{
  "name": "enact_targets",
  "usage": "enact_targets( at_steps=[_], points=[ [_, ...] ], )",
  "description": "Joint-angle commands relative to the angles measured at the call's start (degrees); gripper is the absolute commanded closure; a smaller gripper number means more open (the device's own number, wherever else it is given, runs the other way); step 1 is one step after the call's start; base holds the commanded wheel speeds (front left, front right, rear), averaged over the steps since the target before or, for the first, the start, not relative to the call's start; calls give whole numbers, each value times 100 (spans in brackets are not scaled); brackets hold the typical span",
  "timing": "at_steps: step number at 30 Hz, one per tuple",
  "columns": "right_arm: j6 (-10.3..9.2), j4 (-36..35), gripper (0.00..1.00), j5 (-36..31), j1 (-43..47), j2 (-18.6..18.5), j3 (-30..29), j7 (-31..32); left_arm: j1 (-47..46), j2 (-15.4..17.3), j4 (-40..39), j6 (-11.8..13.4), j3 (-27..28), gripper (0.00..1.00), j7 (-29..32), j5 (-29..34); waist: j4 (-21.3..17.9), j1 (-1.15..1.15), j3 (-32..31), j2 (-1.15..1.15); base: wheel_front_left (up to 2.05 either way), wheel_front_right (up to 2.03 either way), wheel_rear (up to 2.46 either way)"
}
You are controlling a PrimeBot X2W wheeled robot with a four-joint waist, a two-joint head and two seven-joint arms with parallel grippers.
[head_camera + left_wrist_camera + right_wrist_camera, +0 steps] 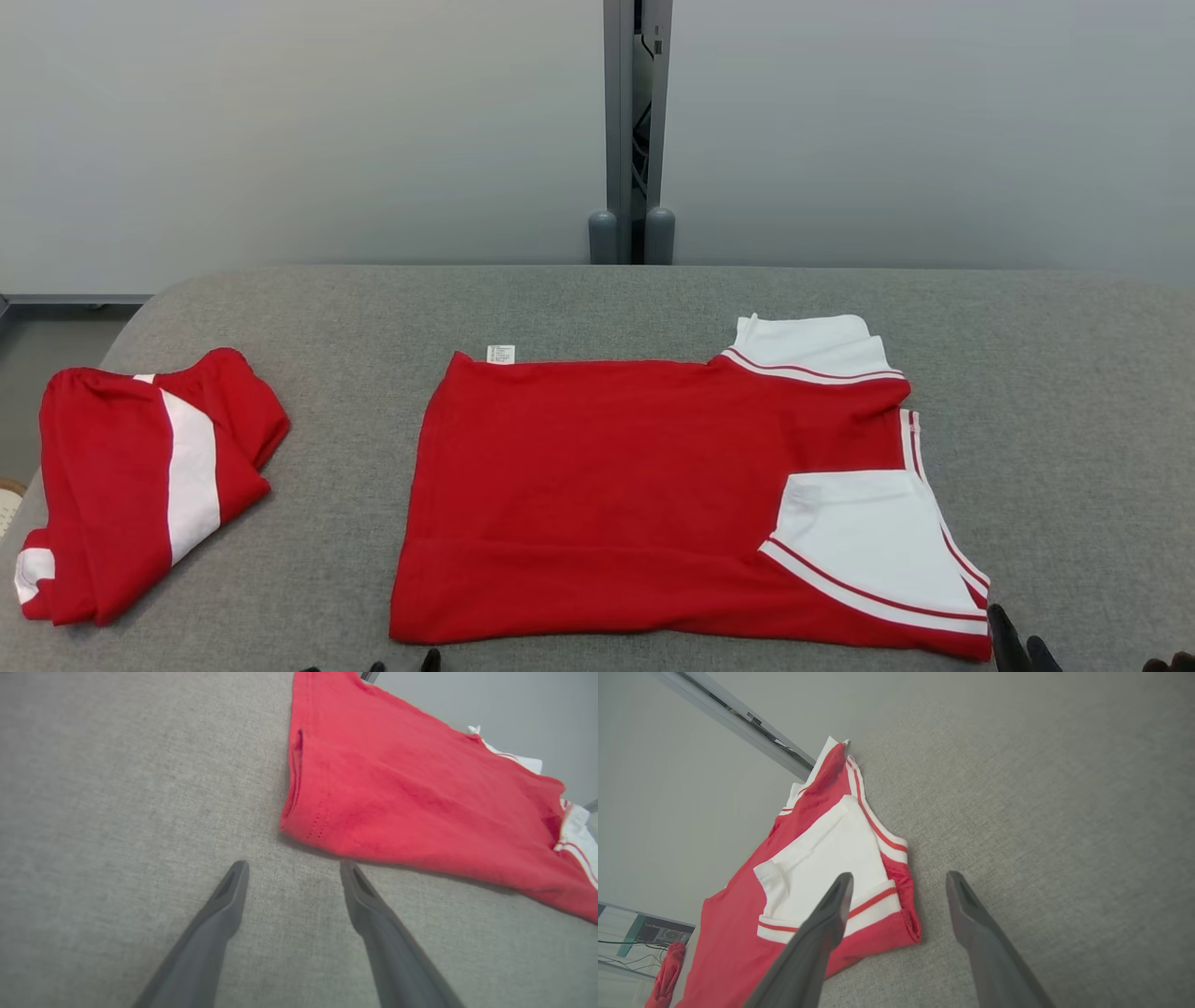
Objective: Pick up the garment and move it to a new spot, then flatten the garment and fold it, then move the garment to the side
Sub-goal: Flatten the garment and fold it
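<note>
Left tool: fingers apart, nothing between them. It hangs over bare bench, just short of the garment's near left corner. One fingertip lies at the hem edge; whether it touches the cloth I cannot tell.

Right tool: fingers apart, nothing held. It straddles the garment's near right corner. One finger shows in front of the white sleeve and the other in front of bare bench beside the cloth.

Garment: red shirt with white, red-striped sleeves, lying flat at the middle of the grey bench. Its hem is toward my left and its sleeves toward my right. The near sleeve is turned in over the red body; the far sleeve pokes out at the far right corner. A small white label shows at the far left corner.

Second item: another red-and-white garment, folded and somewhat rumpled. It sits at the bench's left end, well apart from the first.

Behind the bench: a pale wall with a grey post.
</note>
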Motion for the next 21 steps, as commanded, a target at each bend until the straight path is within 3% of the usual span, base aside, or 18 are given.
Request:
enact_targets(
  at_steps=[1,7,21],
  points=[
    [0,46,0,85,-50,-40,53,11,-165,13,22,-41,-302,0,47,-442,-2,0,30,0,0,0,0],
    [0,139,0,201,-168,-79,224,8,-352,15,18,-51,-958,0,69,-1334,-35,0,139,0,0,0,0],
    [0,201,0,635,-408,-88,513,83,-707,142,81,-42,-1500,0,-17,-2273,-16,0,403,0,0,0,0]
  ],
)
